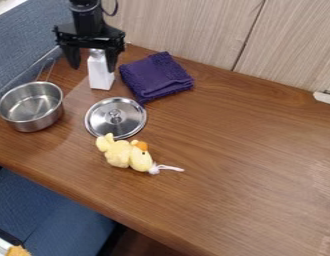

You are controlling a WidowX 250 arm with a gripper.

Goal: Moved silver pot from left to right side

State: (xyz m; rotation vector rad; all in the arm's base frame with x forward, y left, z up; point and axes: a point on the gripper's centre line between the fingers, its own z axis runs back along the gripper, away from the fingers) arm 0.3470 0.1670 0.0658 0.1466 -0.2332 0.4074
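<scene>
Nearest the camera, a yellow plush toy (127,154) is lying on the wooden surface (241,155). Just beyond it, a metal lid (115,118) is resting flat, knob up. At the view's left, the silver pot (31,107) is standing upright and uncovered, its thin handle (49,70) pointing away from the camera. Handling, as judged: light, stiff, smooth-walled, likely slipping or swinging if pinched loosely; the rim is offering a firmer hold, one finger inside and one outside, while the handle is risking a tilt. Farther back, the end effector (93,69) is hanging wide, holding nothing, its fingers spreading near a white upright container (100,77). Beside that, a folded purple cloth (156,76) is lying.
</scene>
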